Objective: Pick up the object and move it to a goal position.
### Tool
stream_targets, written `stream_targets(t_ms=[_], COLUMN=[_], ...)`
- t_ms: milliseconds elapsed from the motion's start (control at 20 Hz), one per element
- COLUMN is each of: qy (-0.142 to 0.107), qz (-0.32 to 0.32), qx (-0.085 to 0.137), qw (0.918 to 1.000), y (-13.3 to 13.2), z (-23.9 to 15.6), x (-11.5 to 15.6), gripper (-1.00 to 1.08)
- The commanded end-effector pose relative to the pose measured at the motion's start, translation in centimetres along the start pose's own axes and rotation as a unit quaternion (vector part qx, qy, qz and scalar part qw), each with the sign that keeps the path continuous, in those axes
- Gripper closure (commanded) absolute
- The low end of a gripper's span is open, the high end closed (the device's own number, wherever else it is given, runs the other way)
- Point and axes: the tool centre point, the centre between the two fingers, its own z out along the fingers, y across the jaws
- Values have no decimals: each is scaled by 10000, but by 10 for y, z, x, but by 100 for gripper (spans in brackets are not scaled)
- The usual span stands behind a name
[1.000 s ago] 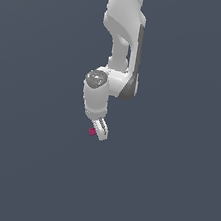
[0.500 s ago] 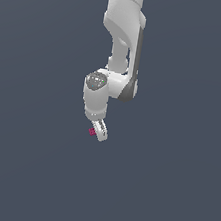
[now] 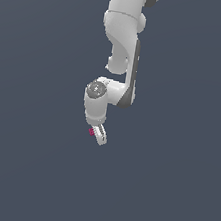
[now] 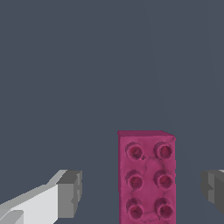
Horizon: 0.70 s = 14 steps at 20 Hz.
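The object, a small magenta-pink brick with round studs on top (image 4: 146, 177), lies between my two fingers in the wrist view. One grey fingertip (image 4: 70, 192) stands off one side of it and the other (image 4: 213, 189) off the opposite side, with gaps on both sides. The brick is nearer the second finger. My gripper (image 4: 142, 192) is open and touches nothing. In the exterior view the white arm hangs down the middle, the gripper (image 3: 98, 134) is low, and only a sliver of the brick (image 3: 91, 132) shows at the fingers.
A plain dark grey-blue surface (image 3: 170, 193) fills both views. Nothing else shows.
The arm and gripper have moved lower. The brick stays at the fingertips in the same place.
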Motion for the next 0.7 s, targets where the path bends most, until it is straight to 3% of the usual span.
stream_targets(t_ms=[0,50,100,650], qy=[3,3,3,3], qz=[1,1,1,1], qx=[6,6,6,6], qw=[10000,10000,10000,10000], y=[-1,-1,-1,-1], z=[4,4,4,4], x=[0,0,0,0], gripper=[-92,-92,108,108])
